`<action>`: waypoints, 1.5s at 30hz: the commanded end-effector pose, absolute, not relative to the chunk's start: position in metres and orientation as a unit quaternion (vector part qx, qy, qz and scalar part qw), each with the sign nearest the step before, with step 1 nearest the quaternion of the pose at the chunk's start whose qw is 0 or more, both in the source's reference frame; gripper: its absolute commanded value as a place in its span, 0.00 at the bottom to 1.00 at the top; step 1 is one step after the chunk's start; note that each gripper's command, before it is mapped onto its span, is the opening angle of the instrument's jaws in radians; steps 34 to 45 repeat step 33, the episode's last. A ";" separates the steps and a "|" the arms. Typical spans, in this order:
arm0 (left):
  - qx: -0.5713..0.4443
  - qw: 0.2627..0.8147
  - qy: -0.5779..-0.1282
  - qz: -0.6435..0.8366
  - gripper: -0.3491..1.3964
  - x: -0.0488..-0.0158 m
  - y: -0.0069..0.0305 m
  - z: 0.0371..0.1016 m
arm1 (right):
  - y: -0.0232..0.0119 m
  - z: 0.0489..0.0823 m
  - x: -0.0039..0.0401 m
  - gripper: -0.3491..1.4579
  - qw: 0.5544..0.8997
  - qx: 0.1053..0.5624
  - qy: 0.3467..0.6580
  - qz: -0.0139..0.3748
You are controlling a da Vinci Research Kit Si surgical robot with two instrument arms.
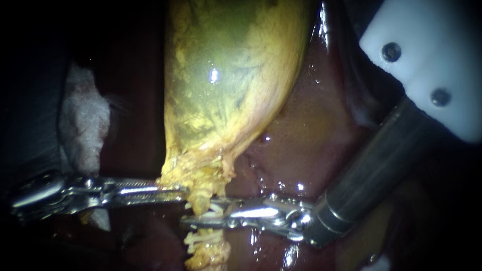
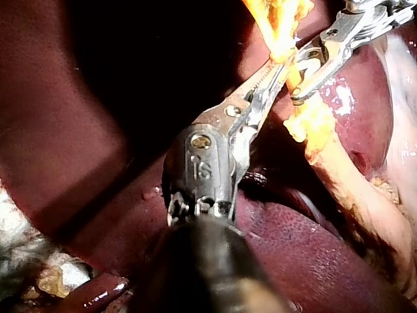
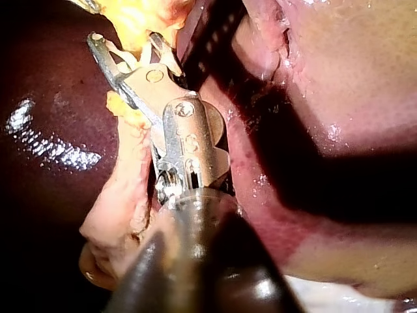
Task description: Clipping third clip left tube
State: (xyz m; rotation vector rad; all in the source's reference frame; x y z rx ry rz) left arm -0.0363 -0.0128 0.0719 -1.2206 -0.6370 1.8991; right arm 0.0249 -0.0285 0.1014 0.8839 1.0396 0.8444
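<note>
Where the left instrument (image 1: pixel 181 190) reaches in from the left, its jaws are pinched on the yellow tissue at the far end of the tube (image 1: pixel 201 199), just below the neck of the gallbladder (image 1: pixel 226 85). The tube sits mid-scene. Its long axis runs far to near and points from the gallbladder toward the near edge, with the liver (image 1: pixel 311 145) to its right. Only one tube is distinguishable, so left or right cannot be confirmed.

Pale ribbed bits (image 1: pixel 200 240) on the tube's near stretch may be clips; this is unverified.

The right instrument (image 1: pixel 203 213) comes in from the right with its shaft crosswise to the tube. Its jaws are spread and straddle the tube just near of the left instrument's hold, as the right wrist view shows.

Judgement: the tube already lies between the right jaws, square to them, so the coming move is a closure and not a reach.
</note>
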 end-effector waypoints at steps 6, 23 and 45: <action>-0.480 0.388 -0.250 0.746 0.00 -0.0363 -0.0128 0.0718 | -0.0284 0.1015 0.0247 0.04 0.694 0.389 0.464 0.389; -0.480 0.388 -0.251 0.746 0.00 -0.0363 -0.0128 0.0718 | -0.0284 0.1015 0.0245 0.01 0.690 0.393 0.462 0.395; -0.480 0.388 -0.251 0.746 0.00 -0.0363 -0.0127 0.0718 | -0.0284 0.1015 0.0245 0.01 0.690 0.393 0.462 0.395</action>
